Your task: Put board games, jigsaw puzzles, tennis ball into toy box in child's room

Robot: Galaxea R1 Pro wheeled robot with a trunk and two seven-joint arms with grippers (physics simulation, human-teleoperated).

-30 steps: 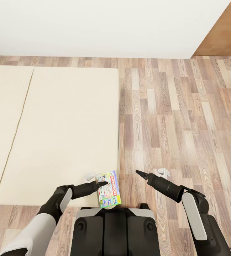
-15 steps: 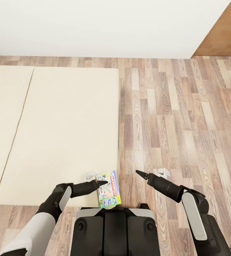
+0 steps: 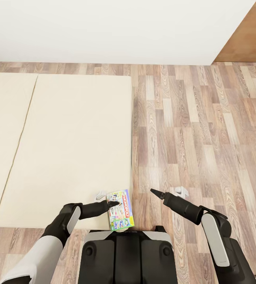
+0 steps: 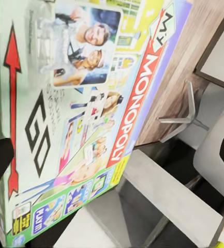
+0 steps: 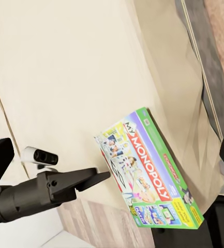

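The board game (image 3: 120, 209), a white Monopoly box with a green edge, lies flat at the near corner of the bed (image 3: 64, 150), its near end overhanging the mattress edge and partly cut off by the robot's trunk in the head view. The left pincer (image 3: 113, 204) touches the box's left side; whether its fingers are apart or clamped I cannot tell. The right wrist view shows the lettering, which the head view blurs. The right pincer (image 3: 153, 192) hangs over the floor (image 3: 199, 130) right of the box, tips wide apart.
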